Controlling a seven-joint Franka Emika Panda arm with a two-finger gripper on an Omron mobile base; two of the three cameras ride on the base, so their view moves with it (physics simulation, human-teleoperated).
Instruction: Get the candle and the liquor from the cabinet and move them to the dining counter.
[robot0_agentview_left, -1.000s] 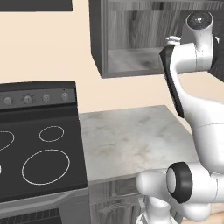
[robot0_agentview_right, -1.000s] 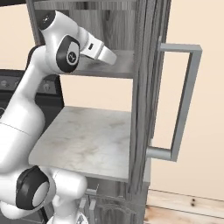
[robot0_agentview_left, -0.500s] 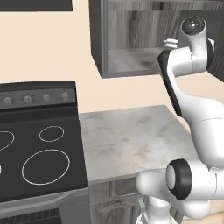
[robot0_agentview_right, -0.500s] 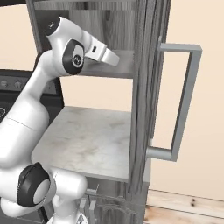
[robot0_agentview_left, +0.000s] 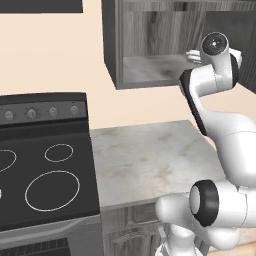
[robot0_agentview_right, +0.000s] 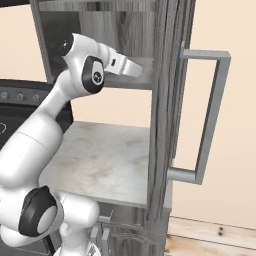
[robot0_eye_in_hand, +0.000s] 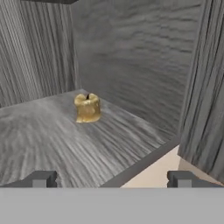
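Note:
A small golden candle (robot0_eye_in_hand: 87, 108) stands upright on the wood-grain shelf floor of the cabinet (robot0_eye_in_hand: 48, 140), towards its back. My gripper (robot0_eye_in_hand: 113, 180) is open at the shelf's front edge, facing the candle from some distance, with nothing between its fingertips (robot0_eye_in_hand: 41, 179). From the base views, the white hand (robot0_agentview_right: 129, 66) reaches into the open cabinet (robot0_agentview_left: 150, 67) at shelf height. The liquor and the dining counter are out of view.
The cabinet's door (robot0_agentview_right: 167, 110) stands open edge-on, its bar handle (robot0_agentview_right: 210, 115) sticking out to the right of the arm. Below lie a small marbled worktop (robot0_agentview_left: 145, 160) and a black stove (robot0_agentview_left: 45, 175) to its left.
The arm has carried the hand a little lower and further in towards the cabinet shelf. The gripper stays open.

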